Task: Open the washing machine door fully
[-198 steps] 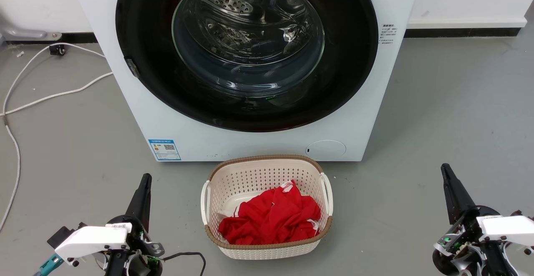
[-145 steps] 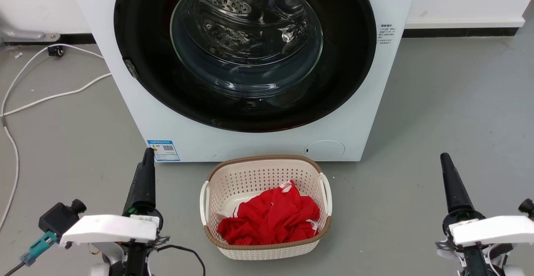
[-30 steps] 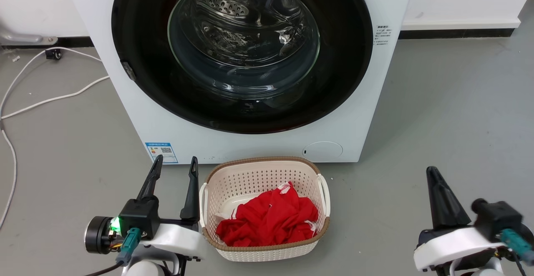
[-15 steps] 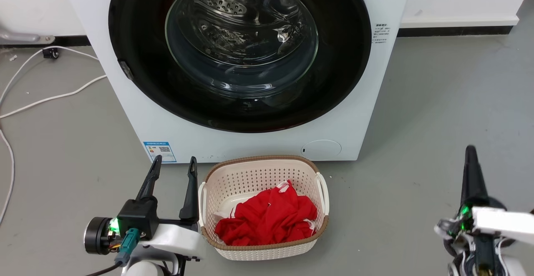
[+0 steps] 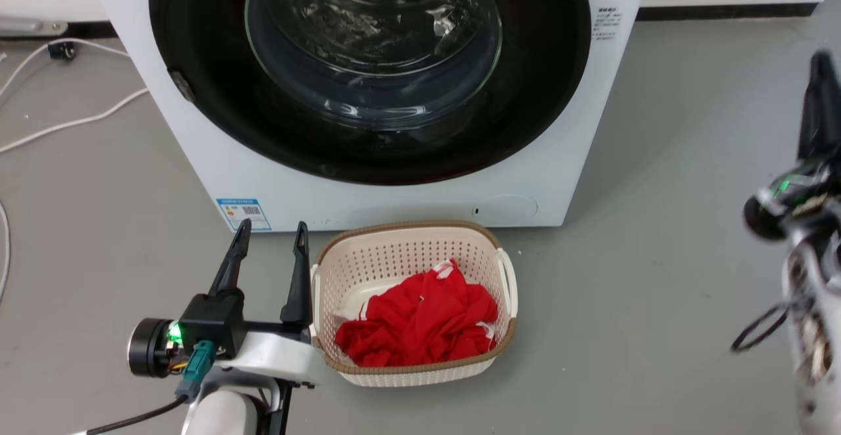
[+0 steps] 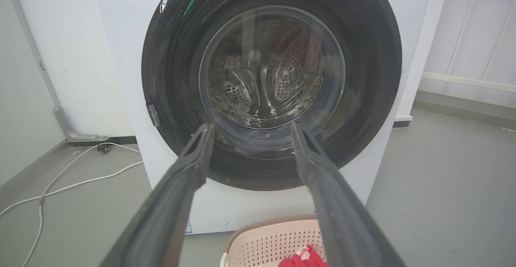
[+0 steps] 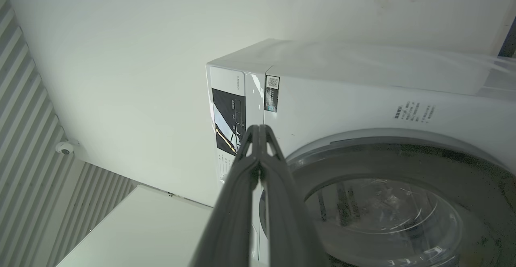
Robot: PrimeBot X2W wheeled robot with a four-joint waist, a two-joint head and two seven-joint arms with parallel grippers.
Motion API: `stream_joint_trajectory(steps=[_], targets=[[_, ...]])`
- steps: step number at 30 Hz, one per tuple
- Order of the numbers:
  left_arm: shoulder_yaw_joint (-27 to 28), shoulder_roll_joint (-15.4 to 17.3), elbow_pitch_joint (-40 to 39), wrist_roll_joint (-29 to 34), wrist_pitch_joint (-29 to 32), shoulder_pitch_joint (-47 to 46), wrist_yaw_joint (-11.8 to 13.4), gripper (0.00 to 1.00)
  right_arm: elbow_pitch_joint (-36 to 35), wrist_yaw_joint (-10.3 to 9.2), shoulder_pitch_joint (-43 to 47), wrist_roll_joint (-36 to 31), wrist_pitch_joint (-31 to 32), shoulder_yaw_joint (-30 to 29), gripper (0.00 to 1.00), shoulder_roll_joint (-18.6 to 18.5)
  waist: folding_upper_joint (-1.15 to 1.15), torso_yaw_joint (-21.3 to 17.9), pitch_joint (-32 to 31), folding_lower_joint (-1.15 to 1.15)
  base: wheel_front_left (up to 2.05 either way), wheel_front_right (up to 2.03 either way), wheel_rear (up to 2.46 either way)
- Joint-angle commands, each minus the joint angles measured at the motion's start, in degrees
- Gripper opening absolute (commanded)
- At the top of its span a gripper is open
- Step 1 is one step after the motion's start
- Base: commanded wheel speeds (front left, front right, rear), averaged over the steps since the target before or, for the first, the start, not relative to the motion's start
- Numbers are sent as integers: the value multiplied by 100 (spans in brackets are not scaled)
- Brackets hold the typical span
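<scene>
Since half a second ago the right gripper [image 5: 820, 60] has climbed from low on the floor side to well up beside the washing machine [image 5: 217, 179], blurred with motion. The robot's head has shifted too, so the machine sits differently in its view without having moved. The left gripper [image 5: 272, 226] stays where it was, just beside the laundry basket [image 5: 414, 238] with the red clothes [image 5: 420, 320] in it.

The washing machine door [image 5: 371, 47] looks fully shut, its black ring flat against the white front and the glass bowl facing the room. So I'd say the step in hand is only the reach toward the door.

To do that well, the right arm should come in at the door's free edge, not at the glass, and get a finger behind the rim. The pull should then follow the door's arc around its hinge and not run straight back. A small grey tab [image 5: 181, 85] sits on the ring's left edge; I can't tell whether it is a catch or a hinge piece. The basket stands close in front, below the door, and needs watching.

The right gripper's fingers are pressed together at the tips [image 7: 258, 128], holding nothing and touching nothing. The left gripper's fingers are spread wide [image 6: 252, 126], empty, pointing at the door [image 6: 272, 81] from well back.
</scene>
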Motion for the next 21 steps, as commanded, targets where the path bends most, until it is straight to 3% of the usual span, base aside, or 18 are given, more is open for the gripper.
stream_joint_trajectory(steps=[1,12,21], targets=[[-13,-3,-20,8,-13,-116,-15,100,362,-2,-514,99,151,49,0,-242,0,52,122,0,0,0,0],[-155,-12,-145,17,-13,-464,-49,100,2592,-2,-3255,-466,1073,1034,0,-1418,0,349,697,0,0,0,0],[-234,-16,-280,0,-13,-686,-51,100,3992,-2,-5024,-1387,2153,2071,0,-1547,0,510,1124,0,0,0,0]])
